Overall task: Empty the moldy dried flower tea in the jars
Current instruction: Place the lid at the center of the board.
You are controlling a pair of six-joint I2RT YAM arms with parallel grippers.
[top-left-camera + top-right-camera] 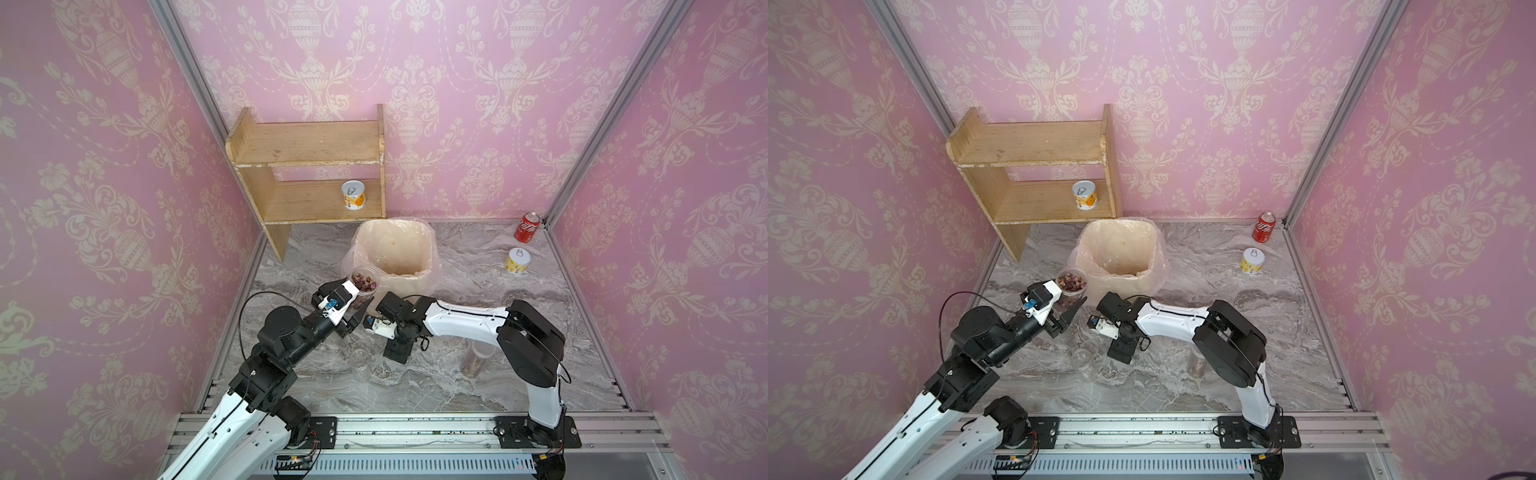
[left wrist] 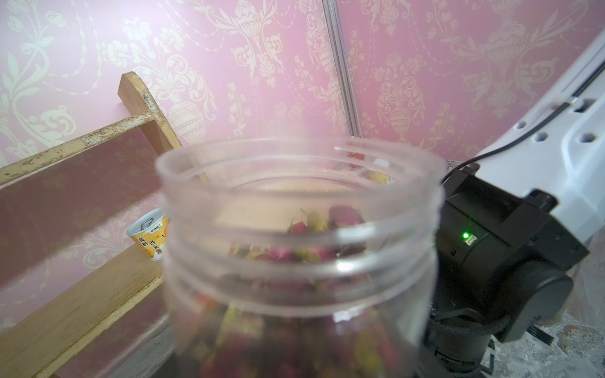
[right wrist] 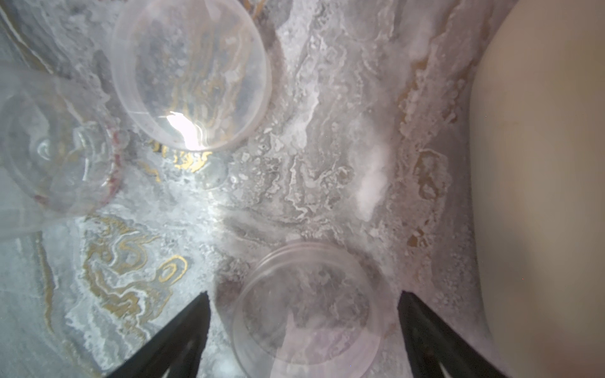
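Note:
My left gripper (image 1: 356,308) (image 1: 1068,311) is shut on an open, lidless clear jar (image 1: 366,286) (image 1: 1072,286), holding it above the table at the front left corner of the bag-lined bin (image 1: 409,286) (image 1: 1126,287). The jar (image 2: 301,209) holds reddish dried flower tea (image 2: 312,253). My right gripper (image 1: 395,350) (image 3: 304,294) points down at the table, open, with a clear lid (image 3: 307,327) lying between its fingers, apart from both. An empty jar (image 1: 360,365) (image 3: 55,153) and a second lid (image 3: 191,75) stand nearby. A taller jar (image 1: 478,362) with brownish contents is partly hidden behind my right arm.
A wooden shelf (image 1: 307,143) stands at the back left with a yellow tin (image 1: 353,195) on its lower board. A red cola can (image 1: 527,227) and another yellow tin (image 1: 517,261) sit at the back right. Pink walls close in three sides.

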